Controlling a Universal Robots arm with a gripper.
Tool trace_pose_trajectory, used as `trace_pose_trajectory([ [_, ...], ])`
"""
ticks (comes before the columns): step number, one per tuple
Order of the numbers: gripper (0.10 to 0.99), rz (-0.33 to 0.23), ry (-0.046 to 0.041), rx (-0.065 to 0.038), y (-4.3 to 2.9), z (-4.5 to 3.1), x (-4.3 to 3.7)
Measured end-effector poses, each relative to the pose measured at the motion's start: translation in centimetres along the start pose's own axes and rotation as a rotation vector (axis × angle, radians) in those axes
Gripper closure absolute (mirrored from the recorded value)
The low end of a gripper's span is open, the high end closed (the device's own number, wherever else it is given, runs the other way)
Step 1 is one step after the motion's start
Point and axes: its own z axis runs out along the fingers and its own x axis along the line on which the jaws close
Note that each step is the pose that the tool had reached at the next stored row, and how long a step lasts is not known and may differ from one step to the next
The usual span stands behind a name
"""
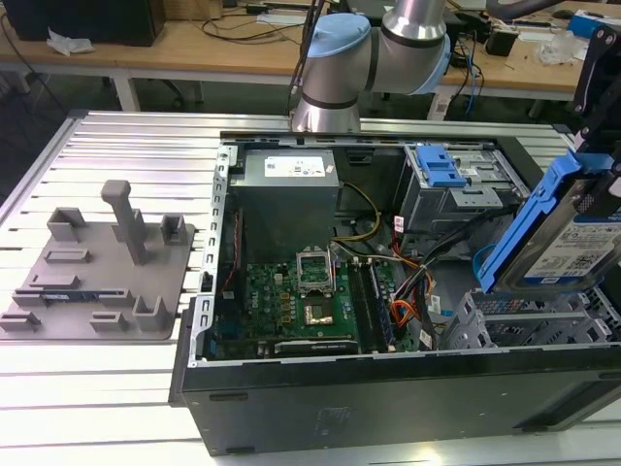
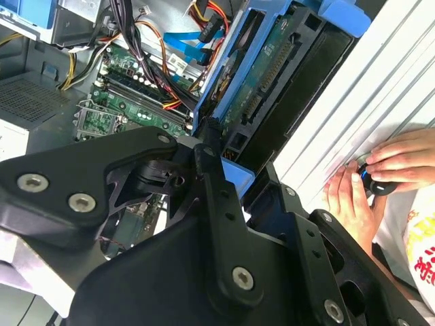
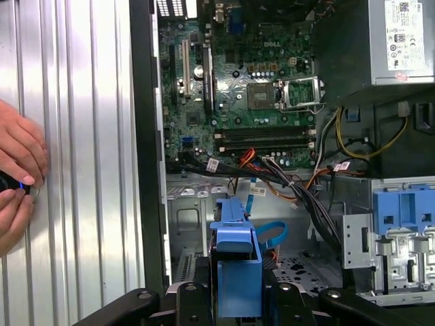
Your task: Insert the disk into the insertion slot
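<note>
The disk (image 1: 587,243) is dull silver metal with a white paper label, framed in glossy bright blue plastic. The gripper (image 3: 238,299) is matt black, with shiny metal screw heads. The insertion slot (image 1: 475,325) is bare grey sheet metal punched with holes. The table (image 1: 97,388) is ribbed, brushed metal with a pale sheen. The case (image 1: 388,408) is matt black outside; the circuit board (image 1: 291,301) inside looks glossy green. The tray (image 1: 97,267) on the exterior view's left is matt grey plastic. The far bench (image 1: 194,44) is pale wood.
</note>
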Motion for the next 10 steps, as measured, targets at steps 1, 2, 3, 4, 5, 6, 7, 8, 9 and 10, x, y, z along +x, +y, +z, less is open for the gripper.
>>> trace_pose_trajectory([
  [1,0.722,0.000,0.0002,0.000,0.00,0.01,0.04],
  [2,0.722,0.000,0.0001,0.000,0.00,0.03,0.08],
  [3,0.722,0.000,0.0000,0.000,0.00,0.06,0.11],
  [4,0.722,0.000,0.0003,0.000,0.00,0.07,0.11],
  [5,0.722,0.000,0.0004,0.000,0.00,0.12,0.11],
  [6,0.722,0.000,0.0002,0.000,0.00,0.18,0.12],
  [7,0.722,0.000,0.0002,0.000,0.00,0.26,0.12],
  [8,0.722,0.000,0.0002,0.000,-0.01,0.32,0.12],
  [9,0.722,0.000,0.0002,0.000,-0.01,0.43,0.13],
  [10,0.722,0.000,0.0000,0.000,0.00,0.49,0.14],
])
